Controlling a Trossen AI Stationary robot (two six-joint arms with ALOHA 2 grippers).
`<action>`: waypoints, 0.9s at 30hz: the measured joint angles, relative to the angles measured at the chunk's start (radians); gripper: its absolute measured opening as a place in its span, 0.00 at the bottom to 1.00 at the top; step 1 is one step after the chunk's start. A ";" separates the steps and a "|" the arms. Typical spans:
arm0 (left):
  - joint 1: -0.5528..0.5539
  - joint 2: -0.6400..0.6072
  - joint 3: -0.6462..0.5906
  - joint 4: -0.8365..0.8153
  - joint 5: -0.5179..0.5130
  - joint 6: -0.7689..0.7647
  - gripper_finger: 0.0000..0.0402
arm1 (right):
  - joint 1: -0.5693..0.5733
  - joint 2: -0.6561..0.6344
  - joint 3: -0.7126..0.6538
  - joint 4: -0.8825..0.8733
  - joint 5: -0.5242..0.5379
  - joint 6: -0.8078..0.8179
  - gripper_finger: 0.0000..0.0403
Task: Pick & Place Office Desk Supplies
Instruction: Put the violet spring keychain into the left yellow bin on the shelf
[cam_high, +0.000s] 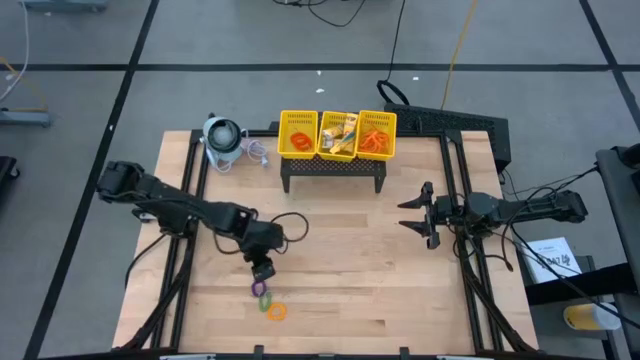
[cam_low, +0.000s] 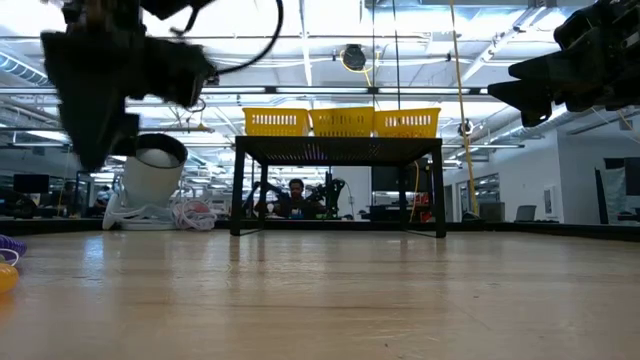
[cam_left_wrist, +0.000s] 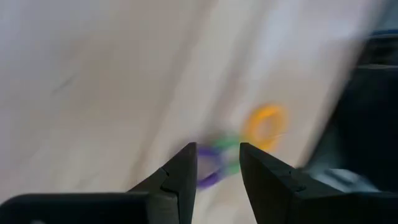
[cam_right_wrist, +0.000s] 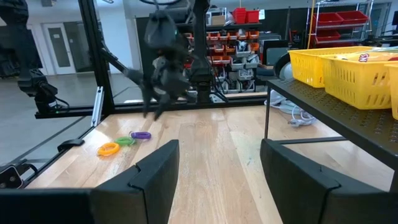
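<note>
While the wooden table (cam_high: 340, 270) takes up most of the overhead view, a black stand (cam_high: 334, 170) at its far edge carries three yellow baskets side by side: red-orange rings in one end bin, yellow packets (cam_high: 340, 135) in the middle, orange rubber bands (cam_high: 376, 138) in the other end bin. Beside the stand sits a grey-white round device (cam_high: 222, 139) with a cord. The right arm waits at the right side of the table, its gripper (cam_high: 412, 212) raised with its fingers spread wide and nothing between them. The left gripper (cam_high: 262, 272) hangs near the front of the table, just above three rings lying close together on the wood: a purple ring (cam_high: 259, 289), a green ring (cam_high: 264, 300) and an orange ring (cam_high: 277, 311). Its fingers (cam_left_wrist: 183, 177) stand a little apart, gripping nothing, with the purple ring showing through the gap.
</note>
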 joint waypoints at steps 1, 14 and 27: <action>-0.004 0.022 0.029 -0.076 -0.024 -0.007 0.32 | 0.000 0.000 0.000 0.000 0.000 0.000 0.53; -0.105 0.246 0.128 -0.171 0.055 -0.232 0.32 | 0.000 0.000 0.000 0.000 0.000 0.000 0.53; -0.146 0.254 0.128 -0.264 -0.135 -0.306 0.32 | 0.000 0.000 0.000 0.000 0.000 0.000 0.53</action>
